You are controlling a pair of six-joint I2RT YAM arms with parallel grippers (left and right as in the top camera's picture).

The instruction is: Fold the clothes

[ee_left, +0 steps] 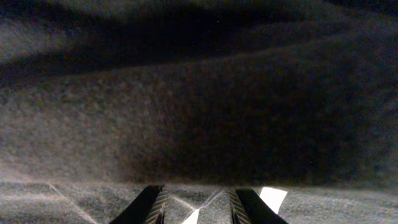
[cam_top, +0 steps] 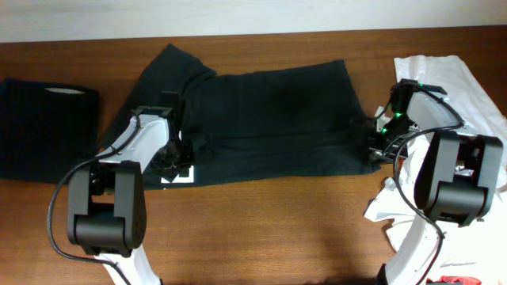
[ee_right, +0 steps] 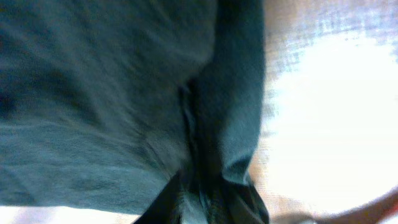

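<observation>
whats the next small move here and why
Probably lift the right gripper a little: it pinches the right edge of the black shirt, which lies flat on the table. The left gripper sits at the opposite edge, grip unclear.

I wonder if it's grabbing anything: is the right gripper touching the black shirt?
Touching. The right wrist view shows the right gripper pinching a bunched fold of the black shirt between its fingers.
</observation>
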